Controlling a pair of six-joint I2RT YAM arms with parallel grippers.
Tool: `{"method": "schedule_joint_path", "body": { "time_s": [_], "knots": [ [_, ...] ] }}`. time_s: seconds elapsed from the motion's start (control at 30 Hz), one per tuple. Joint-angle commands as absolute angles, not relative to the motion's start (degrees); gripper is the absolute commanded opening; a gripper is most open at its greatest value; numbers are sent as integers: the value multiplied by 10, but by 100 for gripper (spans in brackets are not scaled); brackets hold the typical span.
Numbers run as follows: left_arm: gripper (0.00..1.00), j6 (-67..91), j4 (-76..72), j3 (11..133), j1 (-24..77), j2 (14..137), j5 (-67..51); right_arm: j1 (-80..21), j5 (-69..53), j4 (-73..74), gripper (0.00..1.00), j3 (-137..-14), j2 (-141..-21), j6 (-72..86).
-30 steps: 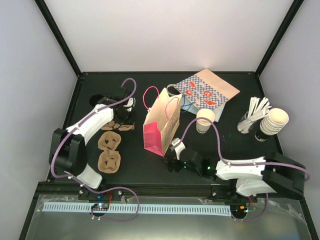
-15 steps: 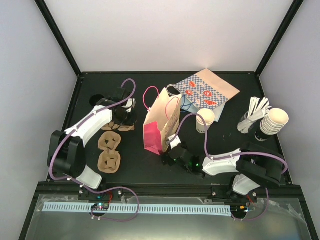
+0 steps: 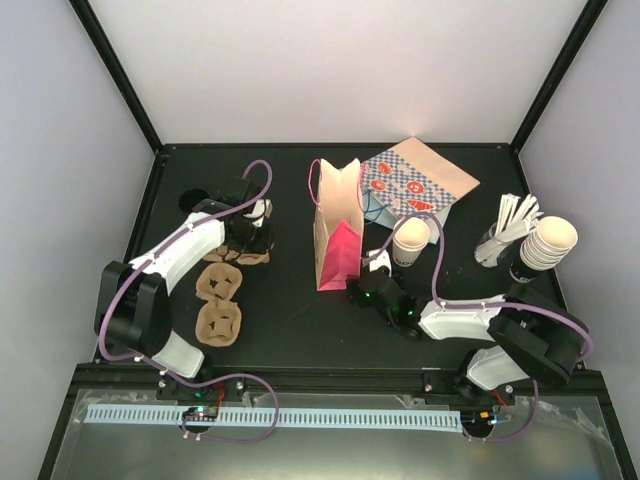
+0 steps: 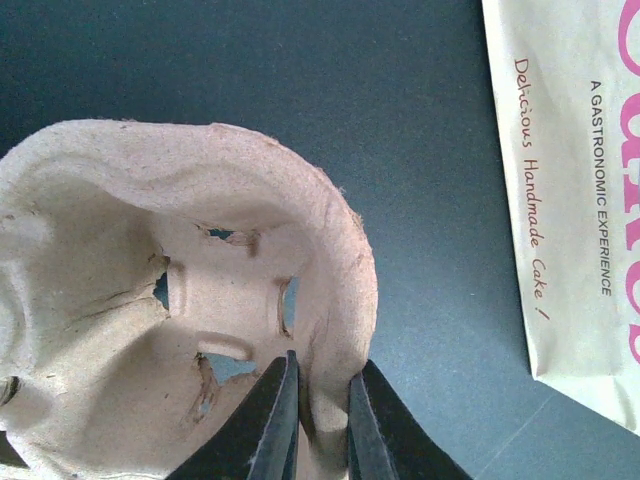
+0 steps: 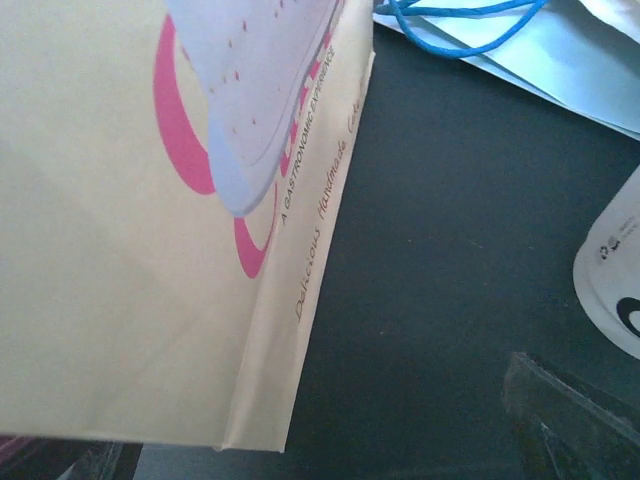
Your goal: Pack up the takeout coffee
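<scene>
Noting the pink bag (image 3: 335,225) standing upright; failing to read its inside from above. Finding the coffee cup (image 3: 410,241) sitting upright just right of the bag, apart from it and outside it, so judging the packing proper as not yet begun. Seeing the right gripper (image 3: 368,275) hanging low just in front of the bag's right side, between bag and cup, jaws spread wide and gripping nothing. In its wrist view, catching the bag's cream side panel filling the left and the cup's white wall at the far right edge, and touching neither. Seeing the left gripper (image 4: 325,362) sitting well left of the bag, jaws nearly closed and pinching the rim of a brown pulp cup tray (image 4: 150,300). Spotting one more such tray (image 3: 220,283) lying flat, also left of the bag. Judging as outstanding: taking hold of the cup, lifting it over the bag's top and lowering it in upright, possibly seating it in a tray first. Flagging the light paper bag as liable to tipping or sliding under any nudge, and the open-topped cup as needing level carrying.
</scene>
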State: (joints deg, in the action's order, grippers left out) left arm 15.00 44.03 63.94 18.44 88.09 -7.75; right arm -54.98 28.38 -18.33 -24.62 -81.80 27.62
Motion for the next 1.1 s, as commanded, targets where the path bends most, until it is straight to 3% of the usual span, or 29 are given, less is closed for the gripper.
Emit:
{"method": "schedule_joint_path", "body": {
  "time_s": [0.0,1.07],
  "knots": [
    [14,144,431,637,181,873,-91,-541,304,-170,97,-241,-803,282],
    [15,137,470,651,182,817,-86,-549,207,1,100,-244,-645,243]
  ]
}}
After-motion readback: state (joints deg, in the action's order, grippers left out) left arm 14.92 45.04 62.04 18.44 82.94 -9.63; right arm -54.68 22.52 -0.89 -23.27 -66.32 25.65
